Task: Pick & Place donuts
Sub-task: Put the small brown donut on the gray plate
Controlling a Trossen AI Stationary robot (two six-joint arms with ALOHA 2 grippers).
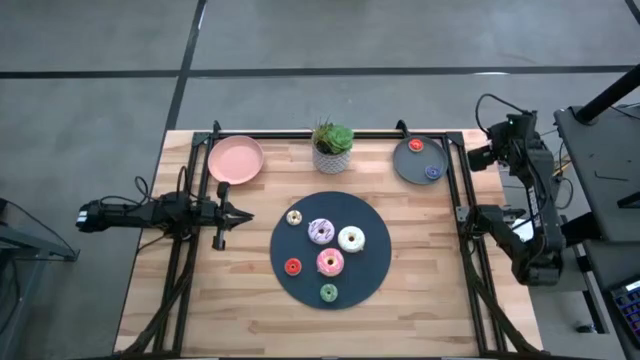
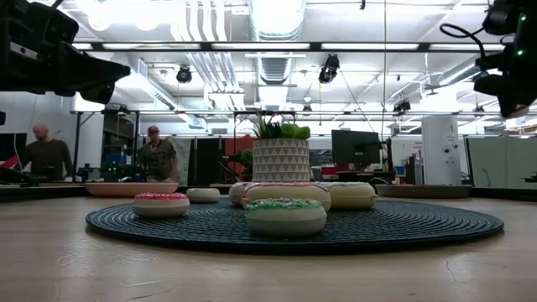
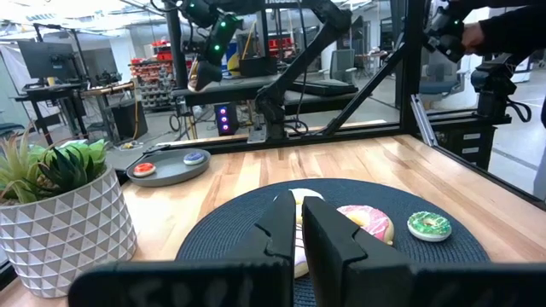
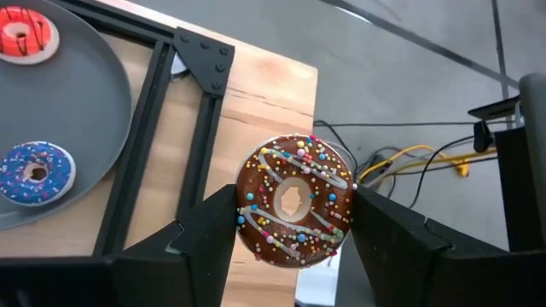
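The right gripper (image 4: 294, 223) hangs off the desk's corner at about two o'clock, its fingers (image 4: 200, 243) pressed on either side of a brown chocolate-glazed toy donut with coloured sprinkles (image 4: 294, 211), which it holds roughly flat above the light wooden desk (image 1: 420, 280) rim and the grey floor beyond. Just beside it, at roughly one o'clock on the desk, the round grey plate (image 1: 405, 165) carries a small red-frosted donut (image 1: 416, 146) and a small blue-frosted donut (image 1: 432, 172), lying apart from each other. The large dark woven round mat (image 1: 370, 270) sits at the desk's centre with six donuts on it: a cream one (image 1: 294, 217) at eleven o'clock of the mat, a purple-and-white one (image 1: 321, 232) near the middle, a white one (image 1: 351, 239) just beside it, a pink one (image 1: 330, 262) below these, a small red one (image 1: 293, 266) at eight o'clock and a green one (image 1: 329, 293) at six o'clock. The left gripper (image 1: 240, 216) waits at nine o'clock, level above the desk, fingers (image 3: 328, 243) closed together on nothing (they point toward the mat). A pink round plate (image 1: 236, 160) lies at eleven o'clock, and a white faceted pot with a green plant (image 1: 333, 148) stands at twelve.
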